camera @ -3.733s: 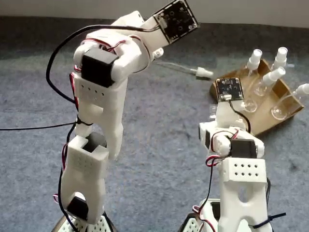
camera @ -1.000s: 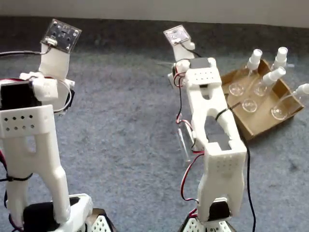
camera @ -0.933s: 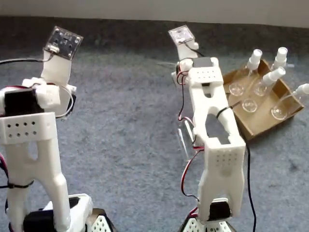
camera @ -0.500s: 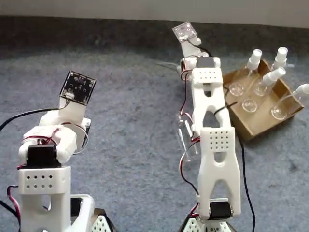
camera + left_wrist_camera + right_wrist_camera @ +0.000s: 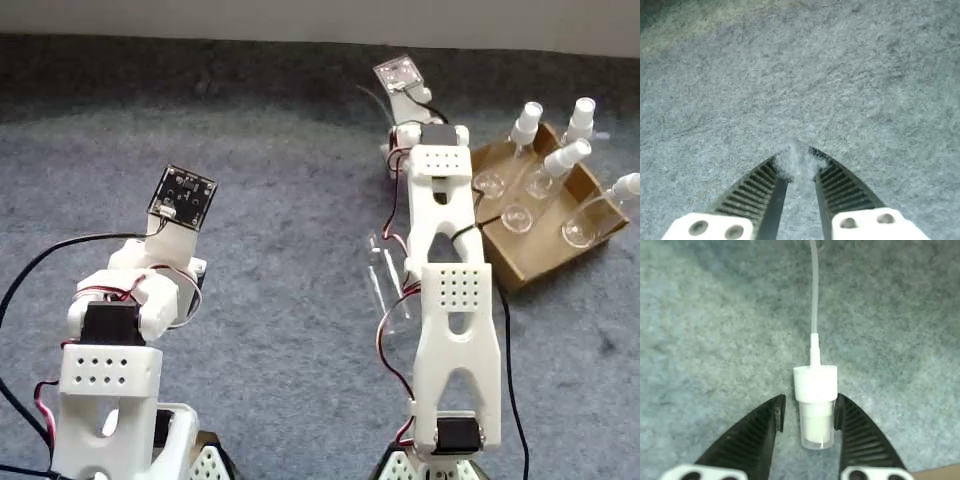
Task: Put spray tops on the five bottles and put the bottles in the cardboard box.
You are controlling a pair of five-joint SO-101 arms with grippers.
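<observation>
grey carpet [image 5: 280, 180] | pale wall [image 5: 200, 15] along top | left gripper [image 5: 799, 159] together | right gripper [image 5: 810, 401] apart, astride spray top [image 5: 815, 385]

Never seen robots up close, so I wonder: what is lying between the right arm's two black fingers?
A white spray top lies on the grey carpet between the open fingers of the right gripper; the right wrist view shows it.

4 spray-topped bottles [image 5: 545, 172] in cardboard box [image 5: 538, 262]
</observation>
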